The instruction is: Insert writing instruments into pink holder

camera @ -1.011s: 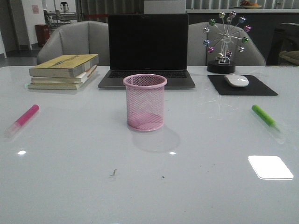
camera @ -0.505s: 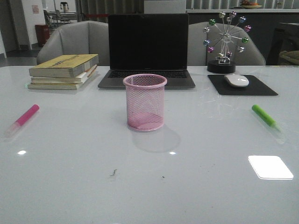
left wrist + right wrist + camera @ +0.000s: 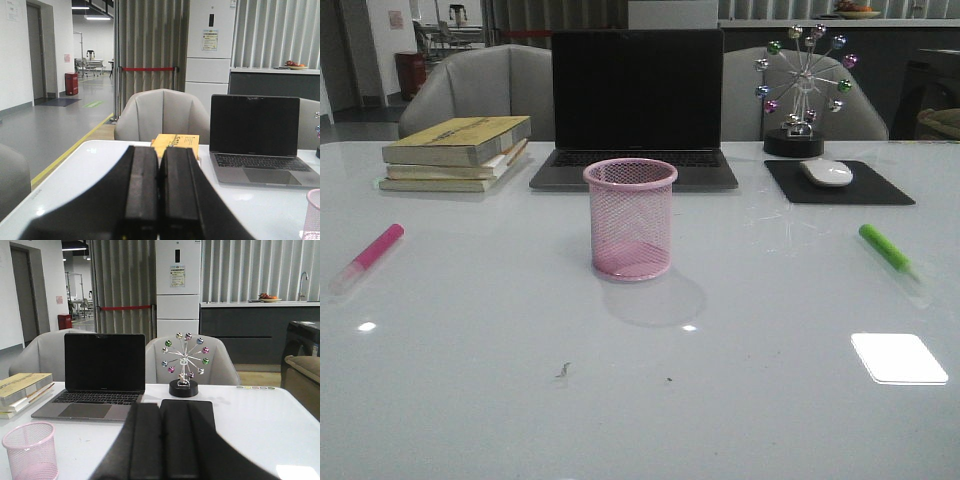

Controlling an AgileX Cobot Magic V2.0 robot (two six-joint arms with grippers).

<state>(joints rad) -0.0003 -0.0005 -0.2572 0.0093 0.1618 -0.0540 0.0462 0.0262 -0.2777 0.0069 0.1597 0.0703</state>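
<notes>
From the front camera I see the pink mesh pencil cup (image 3: pixel 630 218) standing upright near the middle of the white table (image 3: pixel 640 400), just in front of the open laptop (image 3: pixel 636 105). The pink highlighter (image 3: pixel 367 257) lies flat close to the table's left edge, clear cap toward the near side. The green highlighter (image 3: pixel 891 254) lies flat toward the right edge, its clear cap also pointing to the near side, in front of the black mouse pad (image 3: pixel 837 183) that carries a white mouse (image 3: pixel 826 172). Both markers are well apart from the cup. A stack of books (image 3: pixel 456 152) sits at the far left, a ferris-wheel ornament (image 3: pixel 804 90) at the far right. On my wrist feeds, the left gripper (image 3: pixel 159 200) has its fingers pressed together holding nothing, and the right gripper (image 3: pixel 160 445) is likewise pressed together with nothing between.
</notes>
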